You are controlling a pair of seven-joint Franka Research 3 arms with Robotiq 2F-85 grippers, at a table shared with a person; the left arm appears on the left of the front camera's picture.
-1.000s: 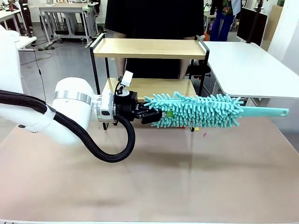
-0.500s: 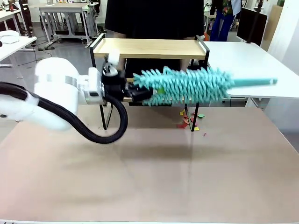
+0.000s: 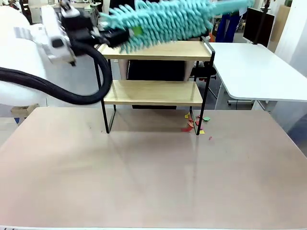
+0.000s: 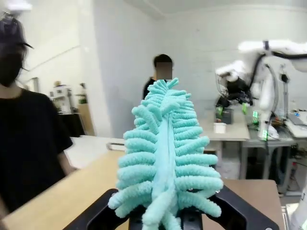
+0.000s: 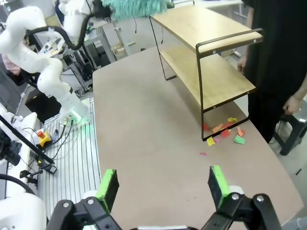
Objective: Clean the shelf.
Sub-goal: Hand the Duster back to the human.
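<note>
We recorded the brown table [image 3: 153,182] with the shelf [image 3: 156,50] standing at its far edge, its two wooden boards held in a thin black frame, and a person in black [image 3: 158,19] just behind it. The left arm [image 3: 29,52] was raised at picture left, its left gripper [image 3: 112,34] clamped on one end of the turquoise duster [image 3: 163,18], whose fluffy head lay just above the top board and tilted slightly upward toward its far handle [image 3: 235,5]. From the left wrist view we saw the duster [image 4: 165,153] running straight out from between the fingers over the board. The right gripper [image 5: 163,184] stood wide open and held nothing, well back from the shelf [image 5: 211,52]. Small coloured scraps [image 3: 194,123] lay on the table beside the shelf's right front leg. We judged that the stroke would go best with the head lowered flat onto the top board and drawn along its full length, with the duster's far end kept clear of the person
</note>
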